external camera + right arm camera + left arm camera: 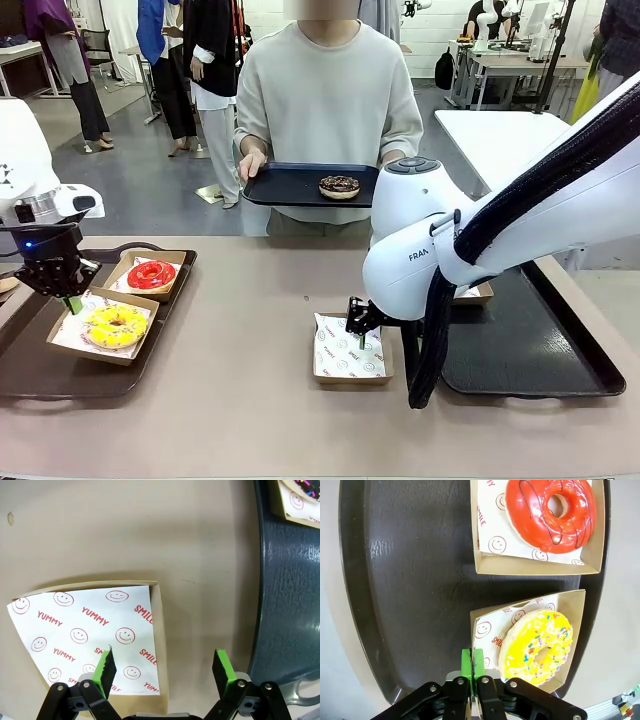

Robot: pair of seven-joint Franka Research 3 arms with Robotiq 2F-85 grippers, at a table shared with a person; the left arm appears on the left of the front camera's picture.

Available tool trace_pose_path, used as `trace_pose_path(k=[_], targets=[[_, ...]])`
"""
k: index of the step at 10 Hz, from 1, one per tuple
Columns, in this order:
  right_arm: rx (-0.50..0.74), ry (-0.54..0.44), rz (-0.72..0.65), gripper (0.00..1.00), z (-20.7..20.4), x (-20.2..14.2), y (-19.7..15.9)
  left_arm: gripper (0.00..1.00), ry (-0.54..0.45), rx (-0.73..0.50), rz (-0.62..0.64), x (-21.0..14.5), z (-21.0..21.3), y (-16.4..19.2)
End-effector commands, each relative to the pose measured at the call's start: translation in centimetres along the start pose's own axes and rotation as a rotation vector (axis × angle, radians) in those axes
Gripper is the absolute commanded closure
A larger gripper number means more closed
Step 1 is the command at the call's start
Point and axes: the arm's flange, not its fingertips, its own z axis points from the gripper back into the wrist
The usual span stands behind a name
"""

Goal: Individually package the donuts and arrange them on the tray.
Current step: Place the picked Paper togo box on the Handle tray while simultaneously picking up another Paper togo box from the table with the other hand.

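Note:
A glossy red donut (pixel 151 275) (pixel 530 520) and a yellow sprinkled donut (pixel 115 325) (pixel 552 635) each lie in a paper-lined cardboard box on the brown tray (pixel 30 375) (pixel 420 580) at the left. My left gripper (pixel 68 297) (pixel 472 665) is shut on the rim of the yellow donut's box midway along its left side. An empty lined box (pixel 350 352) (pixel 161 630) sits mid-table. My right gripper (pixel 358 325) (pixel 164 667) is open, straddling its side wall. Across the table a person holds a dark tray (pixel 285 185) carrying a dark donut (pixel 339 186).
A second dark tray (pixel 530 345) (pixel 290 605) lies at the right. A box (pixel 478 293) on it is mostly hidden behind my right arm, and its corner shows a dark sprinkled donut (pixel 311 484). Bare tabletop lies between the trays.

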Motion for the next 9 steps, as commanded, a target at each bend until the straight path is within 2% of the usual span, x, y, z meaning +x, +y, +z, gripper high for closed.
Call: trace_pose_path(k=[1, 5, 6, 7, 8, 9], targets=[[0.024, 0.002, -0.003, 0.0, -0.37, 0.28, 0.65, 0.99, -0.006, 0.031, 0.015, 0.62, -0.02, 0.02], [0.037, 0.008, -0.005, 0.0, -0.46, 0.32, 0.67, 0.99, -0.003, 0.039, 0.014, 0.79, -0.18, -0.14], [0.046, 0.005, 0.009, 0.46, -0.46, 0.3, 0.66, 0.77, -0.002, 0.039, 0.013, 0.79, -0.17, -0.11], [0.047, 0.007, 0.003, 0.59, -0.46, 0.33, 0.66, 0.41, 0.004, 0.041, 0.009, 0.79, -0.19, -0.11], [0.05, 0.007, 0.001, 1.0, -0.47, 0.35, 0.7, 0.19, 0.006, 0.043, 0.012, 0.81, -0.2, -0.1], [0.051, 0.007, -0.001, 1.0, -0.48, 0.37, 0.69, 0.0, 0.009, 0.045, 0.012, 0.83, -0.24, -0.13]])
